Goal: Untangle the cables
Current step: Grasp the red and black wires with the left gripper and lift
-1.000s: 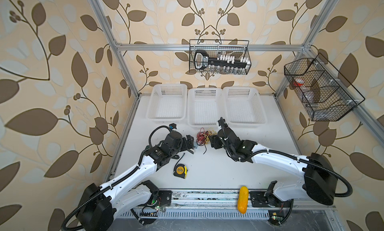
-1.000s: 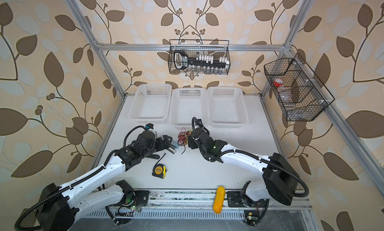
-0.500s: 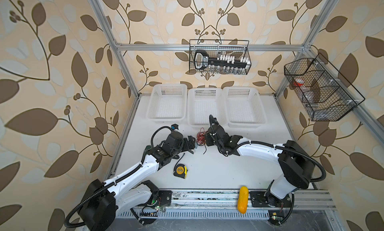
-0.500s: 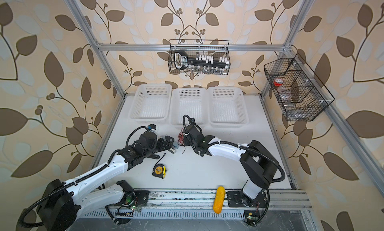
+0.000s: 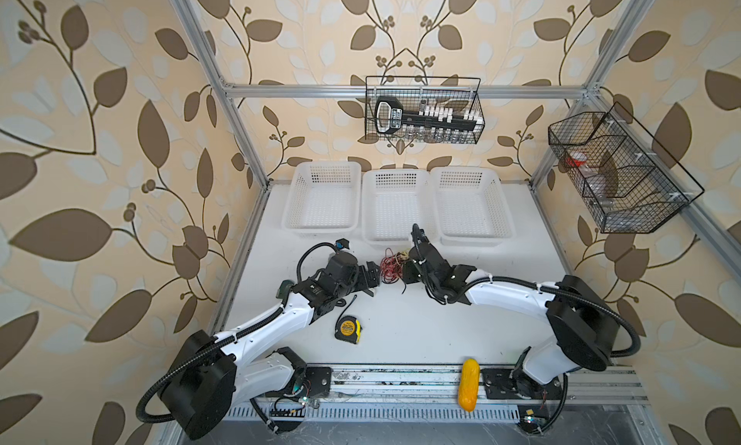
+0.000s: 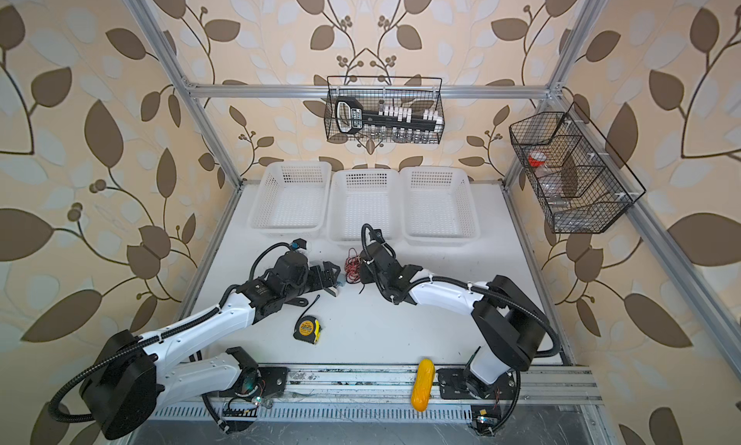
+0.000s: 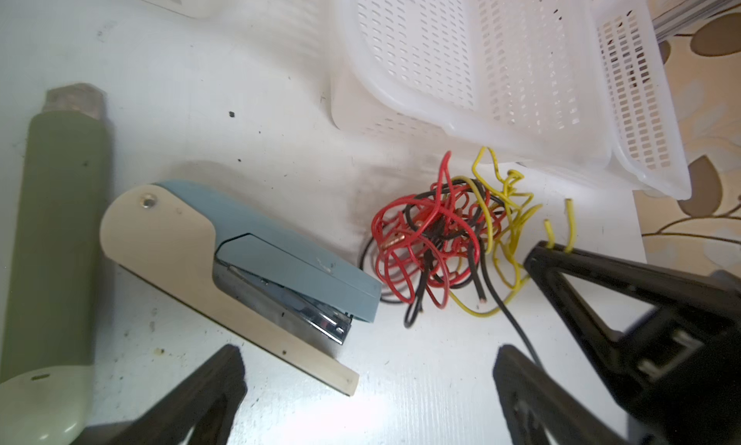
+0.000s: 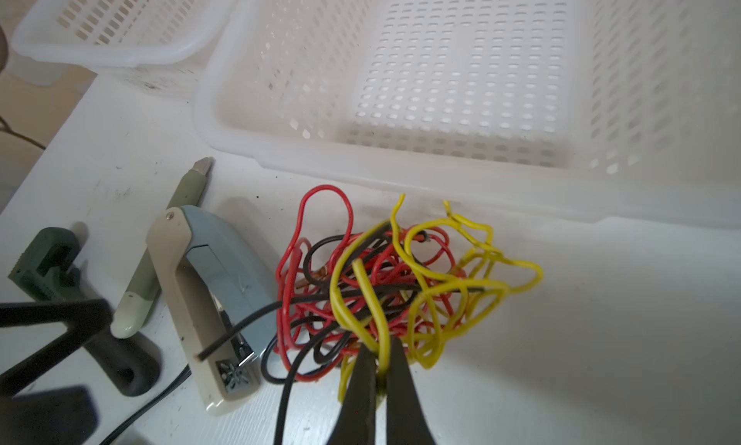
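- The right claw (image 8: pixel 379 356) has just snapped together. A second ago its jaws stood apart beside the heap; now they are pressed onto a loop of thin yellow cable (image 8: pixel 381 330) at the near edge of the knot. In the left wrist view two yellow ends poke out past its black finger.
- The bundle of thin red, black and yellow cables (image 5: pixel 392 263) lies on the white table (image 5: pixel 441 326) in the middle of both top views. It sits just in front of the middle white perforated plastic basket (image 5: pixel 395 240) and looks as knotted as before.
- The left claw (image 7: pixel 369 356) stays spread wide, holding nothing, low over the table just left of the bundle in both top views.
- Between that claw and the bundle lies a blue-and-cream stapler (image 7: pixel 240 258), its nose right against the loops. Beside it is a pale green cylindrical tool (image 7: pixel 56 222).
- Lower centre of a top view, well apart from the rest, sits a yellow-and-black tape measure (image 5: pixel 348 330).
- My reading: a grip is gained, but the untangling has barely started. Pulling the yellow strand clear comes next, and the whole bundle may drag along unless the other claw pins it.
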